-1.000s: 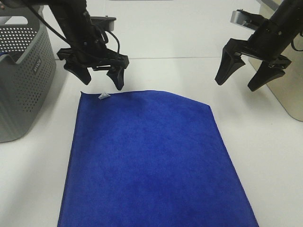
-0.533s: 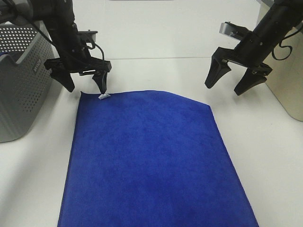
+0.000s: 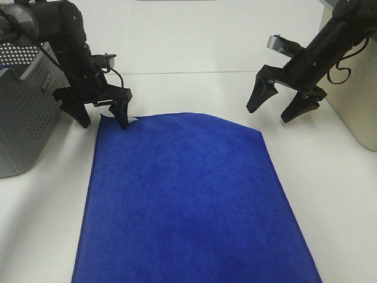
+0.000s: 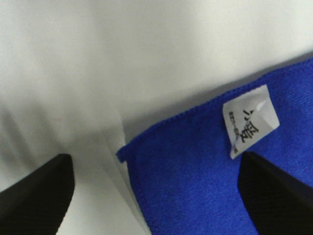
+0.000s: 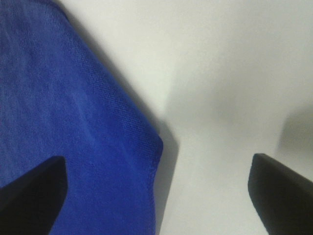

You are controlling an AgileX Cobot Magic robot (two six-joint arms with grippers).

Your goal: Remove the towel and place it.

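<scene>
The royal-blue towel (image 3: pixel 182 200) lies spread flat on the white table, with its white tag (image 3: pixel 131 119) at the far left corner. My left gripper (image 3: pixel 101 116) is open and low, its fingers straddling that corner. In the left wrist view the towel corner (image 4: pixel 195 171) lies between the black fingertips (image 4: pixel 34 196), with the tag just beyond the right one. My right gripper (image 3: pixel 271 112) is open and empty, just beyond the towel's far right corner. In the right wrist view that corner (image 5: pixel 73 122) sits between its fingertips (image 5: pixel 29 191).
A grey perforated basket (image 3: pixel 23 118) stands at the left edge, close to my left arm. A beige box (image 3: pixel 353 100) stands at the right edge behind my right arm. White table (image 3: pixel 194 88) lies beyond the towel.
Both grippers have come down toward the towel's far corners. The left one shifted left and now straddles the tagged corner. The right one moved left and lower. The towel has not moved.
</scene>
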